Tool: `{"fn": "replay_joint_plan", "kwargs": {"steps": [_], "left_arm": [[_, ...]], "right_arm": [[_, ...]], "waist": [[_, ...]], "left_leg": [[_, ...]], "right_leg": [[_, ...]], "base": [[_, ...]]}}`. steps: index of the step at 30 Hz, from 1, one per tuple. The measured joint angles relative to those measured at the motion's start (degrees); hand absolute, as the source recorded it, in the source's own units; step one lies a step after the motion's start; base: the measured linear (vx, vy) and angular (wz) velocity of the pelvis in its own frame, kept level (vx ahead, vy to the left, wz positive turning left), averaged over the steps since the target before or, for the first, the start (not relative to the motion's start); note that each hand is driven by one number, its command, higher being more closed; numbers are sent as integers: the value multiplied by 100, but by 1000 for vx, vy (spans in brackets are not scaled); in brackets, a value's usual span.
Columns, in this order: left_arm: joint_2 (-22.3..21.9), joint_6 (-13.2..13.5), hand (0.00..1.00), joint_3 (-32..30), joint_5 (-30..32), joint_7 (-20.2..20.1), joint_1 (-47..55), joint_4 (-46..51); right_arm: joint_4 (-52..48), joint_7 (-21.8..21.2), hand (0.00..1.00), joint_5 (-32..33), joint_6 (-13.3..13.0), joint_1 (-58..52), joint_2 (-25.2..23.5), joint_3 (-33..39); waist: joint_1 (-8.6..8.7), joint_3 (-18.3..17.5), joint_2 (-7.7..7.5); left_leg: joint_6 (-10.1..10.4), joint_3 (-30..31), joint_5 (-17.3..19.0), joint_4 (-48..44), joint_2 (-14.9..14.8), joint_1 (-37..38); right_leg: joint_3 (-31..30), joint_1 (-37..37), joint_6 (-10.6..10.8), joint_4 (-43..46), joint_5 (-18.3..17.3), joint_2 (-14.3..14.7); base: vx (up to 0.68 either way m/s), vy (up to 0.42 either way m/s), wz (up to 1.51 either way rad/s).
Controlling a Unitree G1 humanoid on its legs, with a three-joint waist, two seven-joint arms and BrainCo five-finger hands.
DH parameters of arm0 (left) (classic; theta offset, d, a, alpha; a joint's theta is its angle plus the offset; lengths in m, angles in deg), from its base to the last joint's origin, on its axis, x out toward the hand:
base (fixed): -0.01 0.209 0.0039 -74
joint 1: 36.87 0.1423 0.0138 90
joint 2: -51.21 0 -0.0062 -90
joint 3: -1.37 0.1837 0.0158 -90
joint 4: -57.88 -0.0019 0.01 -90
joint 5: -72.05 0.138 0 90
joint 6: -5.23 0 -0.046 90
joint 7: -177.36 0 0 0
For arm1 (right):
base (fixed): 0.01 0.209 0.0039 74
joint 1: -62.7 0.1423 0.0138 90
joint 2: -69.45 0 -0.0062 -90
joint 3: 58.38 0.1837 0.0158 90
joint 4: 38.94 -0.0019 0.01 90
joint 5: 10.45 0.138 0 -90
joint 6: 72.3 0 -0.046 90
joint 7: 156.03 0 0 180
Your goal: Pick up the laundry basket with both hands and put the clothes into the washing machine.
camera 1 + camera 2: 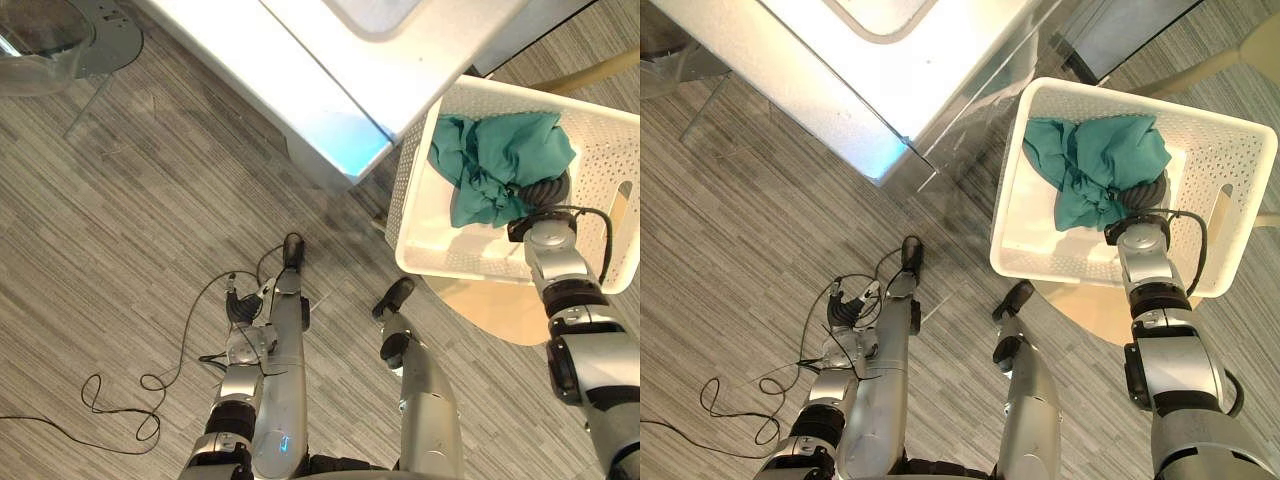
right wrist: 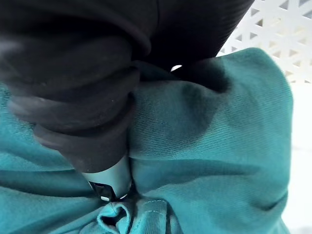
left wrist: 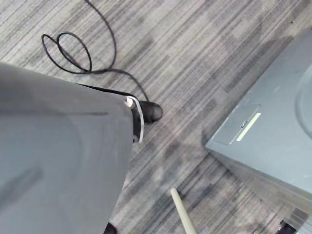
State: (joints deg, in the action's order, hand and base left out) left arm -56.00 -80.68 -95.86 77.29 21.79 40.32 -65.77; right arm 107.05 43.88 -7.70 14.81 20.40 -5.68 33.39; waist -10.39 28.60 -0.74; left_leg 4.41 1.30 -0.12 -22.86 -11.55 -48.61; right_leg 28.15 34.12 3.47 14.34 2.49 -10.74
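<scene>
Grey floor [image 1: 150, 200], right hand [image 1: 546, 192] in clothes [image 1: 495, 160]

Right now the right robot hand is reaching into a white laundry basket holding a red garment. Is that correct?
No. The garment is teal, not red, as the left eye view shows; the right robot hand does reach into the white laundry basket.

A white, perforated laundry basket [image 1: 412, 190] with a cut-out handle in its side sits upright just beside the corner of the white-topped washing machine [image 1: 300, 60]. A crumpled teal garment [image 1: 495, 160] lies heaped inside, leaving part of the basket's floor bare.
</scene>
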Motion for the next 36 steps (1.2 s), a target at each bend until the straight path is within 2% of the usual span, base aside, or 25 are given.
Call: {"fn": "replay_joint_plan", "kwargs": {"steps": [4,6,8,9,11,14,17,20,26,27,29,32,36], "left_arm": [[-84,-56,0,-54,2,56,9,-25],[-114,-58,0,-122,3,56,67,-59],[-108,-100,0,-152,6,50,92,-76],[-76,-104,0,-174,9,39,136,-80],[-8,-113,0,-185,28,-34,194,-239],[158,-142,0,-137,81,-86,487,-447],[271,-155,0,47,207,-233,795,-759],[288,-161,0,114,205,-354,1107,-820],[287,-147,0,54,180,-567,1501,-962],[278,-154,0,-121,138,-567,1561,-881],[218,-175,0,-403,32,-560,1714,-461],[30,-154,0,-1074,-184,-450,1999,1037],[-117,-131,0,-1493,-186,-21,2062,2900]], "right_arm": [[-493,7,100,717,-15,-451,-557,528],[-1141,11,100,1032,-27,-942,-864,771],[-1836,46,100,1141,-44,-1351,-1003,1013],[-2264,124,100,1211,-84,-1538,-1061,1166],[-2816,167,100,1251,-158,-1805,-1140,1493],[-3554,295,100,1250,-312,-2280,-1312,1806],[-4063,398,100,1243,-353,-2787,-1430,2193],[-4302,467,100,1219,-376,-2959,-1448,2328],[-4666,500,100,865,-461,-2968,-1488,2327],[-4849,489,100,788,-467,-2975,-1491,2327],[-4988,469,100,750,-518,-2973,-1491,2327],[-5348,340,100,559,-575,-2985,-1579,2429],[-5614,220,100,553,-591,-3022,-1723,2420]], "waist": [[12,-2,0],[24,-7,-1],[95,-11,-6],[182,-16,-15],[247,-38,-53],[334,-168,-235],[378,-675,-399],[426,-1121,-423],[503,-1704,-407],[505,-1888,-405],[503,-2026,-404],[506,-2206,-368],[539,-2384,-226]], "left_leg": [[-8,-127,41,-33,-69,292],[-10,-236,162,-172,-154,526],[-26,-315,191,-161,-162,759],[-34,-358,224,-128,-158,910],[-29,-511,230,-4,-156,1228],[23,-735,201,344,-95,1888],[97,-813,50,812,55,2406],[84,-832,-76,1258,172,2929],[87,-793,-155,1756,280,3667],[88,-799,-156,1856,287,3790],[88,-795,-156,1902,292,3911],[87,-744,-153,2000,298,4135],[87,-738,-151,2065,316,4361]], "right_leg": [[-103,-202,-27,51,-20,10],[-194,-407,-26,70,-27,50],[-274,-567,-15,109,-52,47],[-312,-668,12,138,-79,41],[-398,-859,46,157,-108,-23],[-525,-1257,91,107,-141,-74],[-527,-1575,164,-1,-201,-143],[-481,-1989,199,-204,-226,-176],[-430,-2712,294,-639,-236,-149],[-408,-2850,318,-776,-219,-118],[-377,-3014,333,-899,-208,-95],[-290,-3314,342,-1079,-202,-40],[-286,-3549,346,-1159,-196,-30]], "base": [[14,-16,-11],[-28,-28,-21],[-40,-32,-13],[-45,-45,-5],[-32,-32,-8],[29,-31,-6],[120,-22,7],[153,-3,9],[132,3,8],[119,-6,3],[124,-10,6],[79,-12,10],[22,-3,1]]}}
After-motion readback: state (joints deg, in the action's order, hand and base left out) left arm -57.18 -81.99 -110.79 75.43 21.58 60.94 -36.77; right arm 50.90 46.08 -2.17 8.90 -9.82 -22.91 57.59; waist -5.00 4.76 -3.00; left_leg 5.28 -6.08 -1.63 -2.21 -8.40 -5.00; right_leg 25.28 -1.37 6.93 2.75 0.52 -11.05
